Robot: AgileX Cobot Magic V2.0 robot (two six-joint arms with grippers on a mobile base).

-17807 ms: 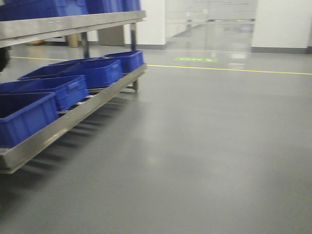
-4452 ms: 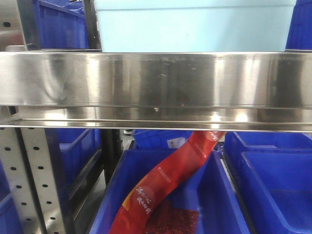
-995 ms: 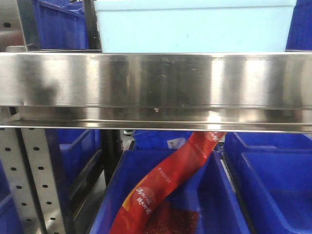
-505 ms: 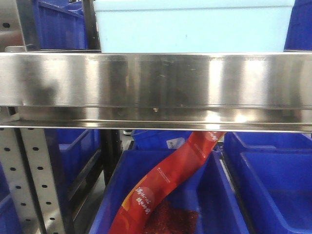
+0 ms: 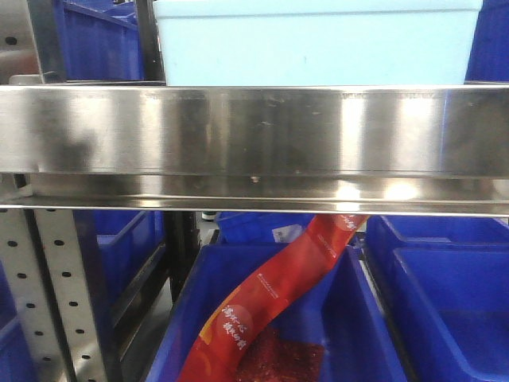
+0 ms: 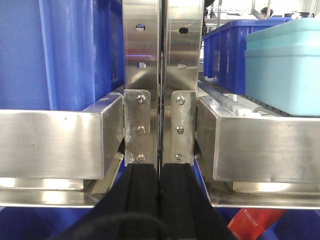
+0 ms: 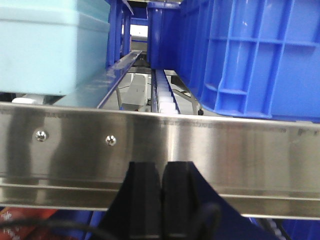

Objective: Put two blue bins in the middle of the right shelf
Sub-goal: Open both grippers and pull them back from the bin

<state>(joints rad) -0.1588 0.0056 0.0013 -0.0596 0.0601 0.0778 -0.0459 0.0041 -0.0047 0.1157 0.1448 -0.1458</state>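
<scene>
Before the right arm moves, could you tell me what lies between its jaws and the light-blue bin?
In the right wrist view, the shelf's steel front rail lies between the shut right gripper and the light-blue bin.

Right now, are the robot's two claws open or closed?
Both closed: the left gripper and right gripper each show black fingers pressed together, holding nothing.

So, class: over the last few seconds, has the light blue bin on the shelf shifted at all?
No. In the front view the light blue bin sits in the same place behind the steel front rail, its left edge by the same upright as before.
</scene>
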